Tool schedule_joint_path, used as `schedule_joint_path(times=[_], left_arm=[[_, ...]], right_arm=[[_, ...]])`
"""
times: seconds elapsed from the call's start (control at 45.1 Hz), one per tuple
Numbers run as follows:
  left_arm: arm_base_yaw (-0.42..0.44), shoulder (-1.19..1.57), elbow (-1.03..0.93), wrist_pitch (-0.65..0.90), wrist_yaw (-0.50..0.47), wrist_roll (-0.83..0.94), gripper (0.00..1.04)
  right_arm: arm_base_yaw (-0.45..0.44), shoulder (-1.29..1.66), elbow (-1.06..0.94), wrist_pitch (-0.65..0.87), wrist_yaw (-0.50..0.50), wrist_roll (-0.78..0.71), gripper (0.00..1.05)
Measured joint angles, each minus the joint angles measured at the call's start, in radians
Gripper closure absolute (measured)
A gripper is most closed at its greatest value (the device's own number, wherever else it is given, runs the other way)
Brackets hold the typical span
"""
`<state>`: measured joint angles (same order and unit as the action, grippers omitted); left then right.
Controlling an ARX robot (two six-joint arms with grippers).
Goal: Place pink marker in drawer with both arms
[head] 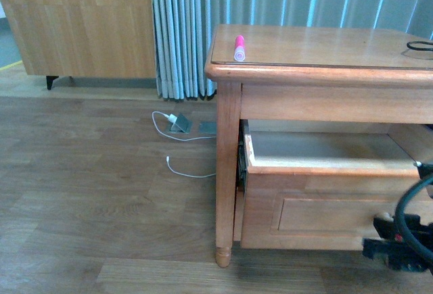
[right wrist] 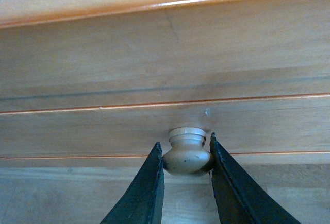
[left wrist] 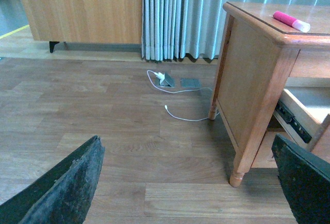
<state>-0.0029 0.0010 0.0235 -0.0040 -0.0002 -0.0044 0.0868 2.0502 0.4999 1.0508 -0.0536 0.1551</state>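
Observation:
The pink marker [head: 239,48] lies on the nightstand top near its front left corner, whitish cap toward the front; it also shows in the left wrist view [left wrist: 291,21]. The drawer [head: 325,203] is pulled partly out, its pale interior showing. My right gripper [right wrist: 186,154] is shut on the drawer's round pale knob [right wrist: 188,152]; in the front view the arm [head: 399,243] sits at the drawer front's right end. My left gripper [left wrist: 191,183] is open and empty, low over the floor to the left of the nightstand, its fingers [left wrist: 67,188] wide apart.
The nightstand [head: 318,71] stands on a wooden floor with a turned front leg [head: 224,192]. A white cable and charger [head: 177,124] lie on the floor by grey curtains [head: 183,30]. A wooden cabinet [head: 81,23] stands at the back left. A black object [head: 419,46] lies on the nightstand's right.

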Motion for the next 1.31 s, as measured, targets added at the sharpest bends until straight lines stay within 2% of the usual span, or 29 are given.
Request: schedule_joint_path(times=[0.444,0.532,0.643,0.754,0.865,1.131,1.242,1.308], left_arm=[[0.0,0.0,0.0,0.0,0.0,0.0,0.06],[0.0,0.0,0.0,0.0,0.0,0.0,0.06],[0.0,0.0,0.0,0.0,0.0,0.0,0.06],[0.0,0.0,0.0,0.0,0.0,0.0,0.06],[0.0,0.0,0.0,0.0,0.0,0.0,0.06],[0.0,0.0,0.0,0.0,0.0,0.0,0.06],[0.0,0.0,0.0,0.0,0.0,0.0,0.06],[0.0,0.0,0.0,0.0,0.0,0.0,0.06]], right_arm=[[-0.01,-0.1,-0.248,0.124,-0.054,-0.04,0.84],[-0.009,-0.155,-0.274,0.07,-0.076,-0.054,0.68],[-0.019,-0.301,-0.33,-0.074,-0.124,-0.061,0.46],[-0.072,-0.558,-0.351,-0.301,-0.165,-0.061,0.23],[-0.122,-0.76,-0.365,-0.484,-0.206,-0.061,0.08],[-0.294,-1.436,-0.297,-1.069,-0.388,-0.06,0.08],[-0.337,-1.581,-0.274,-1.202,-0.47,-0.06,0.08],[-0.347,-1.605,-0.271,-1.214,-0.472,-0.061,0.08]])
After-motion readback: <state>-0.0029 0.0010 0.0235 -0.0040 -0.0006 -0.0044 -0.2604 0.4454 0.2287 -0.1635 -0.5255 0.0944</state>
